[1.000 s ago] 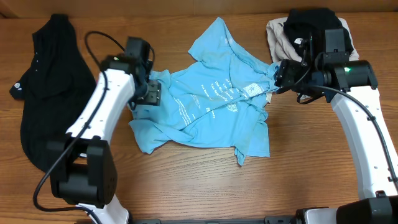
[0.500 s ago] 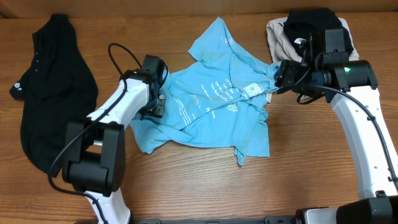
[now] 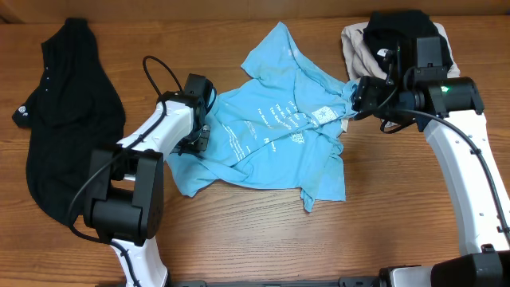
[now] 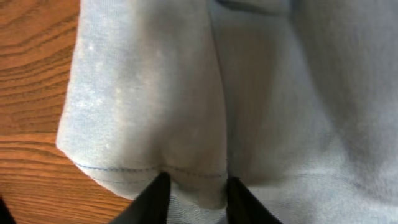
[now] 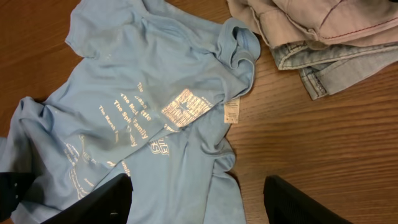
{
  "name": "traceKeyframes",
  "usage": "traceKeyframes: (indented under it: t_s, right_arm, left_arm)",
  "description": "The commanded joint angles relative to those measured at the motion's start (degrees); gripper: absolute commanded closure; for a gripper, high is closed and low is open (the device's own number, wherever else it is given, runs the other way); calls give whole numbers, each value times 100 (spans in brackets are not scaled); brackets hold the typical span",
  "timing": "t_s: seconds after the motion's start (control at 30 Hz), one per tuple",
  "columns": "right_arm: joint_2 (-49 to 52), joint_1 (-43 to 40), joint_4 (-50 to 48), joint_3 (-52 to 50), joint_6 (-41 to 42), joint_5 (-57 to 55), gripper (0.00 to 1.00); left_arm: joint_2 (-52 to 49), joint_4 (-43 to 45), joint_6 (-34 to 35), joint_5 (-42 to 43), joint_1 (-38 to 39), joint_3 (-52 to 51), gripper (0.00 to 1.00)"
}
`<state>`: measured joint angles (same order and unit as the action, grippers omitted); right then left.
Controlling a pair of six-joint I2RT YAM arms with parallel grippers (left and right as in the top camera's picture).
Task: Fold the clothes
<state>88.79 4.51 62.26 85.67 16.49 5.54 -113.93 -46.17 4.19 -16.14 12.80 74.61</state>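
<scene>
One blue T-shirt [image 3: 271, 135] lies crosswise, collar [image 3: 323, 113] toward right hand [image 3: 353, 93].

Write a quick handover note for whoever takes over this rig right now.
Grippers: the left gripper has its fingers astride a hem of the light blue T-shirt; a firm grip is not confirmed. The right gripper is open above the collar end.
Things: the black shirt is heaped at the table's left end; a pile of other clothes sits by the right arm.
Done: nothing folded; the T-shirt lies crumpled.
Left: flatten and fold it, then the black shirt.
</scene>
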Motion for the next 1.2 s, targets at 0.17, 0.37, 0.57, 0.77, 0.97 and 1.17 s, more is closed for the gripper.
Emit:
traceKeyframes:
  t_s: [0.17,0.37,0.57,0.77,0.97,1.17]
  right_arm:
    - [39,-9,-79,-22,-22,-61,29]
    - [39,-9,-98,-22,-22,-61,29]
    - [39,-7,-120,-22,-44,-61,28]
    - [39,-7,-136,-24,-44,-59,29]
    - [39,-7,-133,-24,-44,-59,28]
    - [39,-7,-133,-22,-44,-61,29]
  left_arm:
    - [-96,28,11,-101,35,229,96]
    - [-96,-212,17,-149,31,671,96]
    - [-92,-1029,254,-339,-11,1674,96]
    - [-92,-1714,214,-350,-13,2730,96]
    - [-122,-1766,199,-188,-11,2865,96]
    - [-411,-1921,175,13,-24,2861,96]
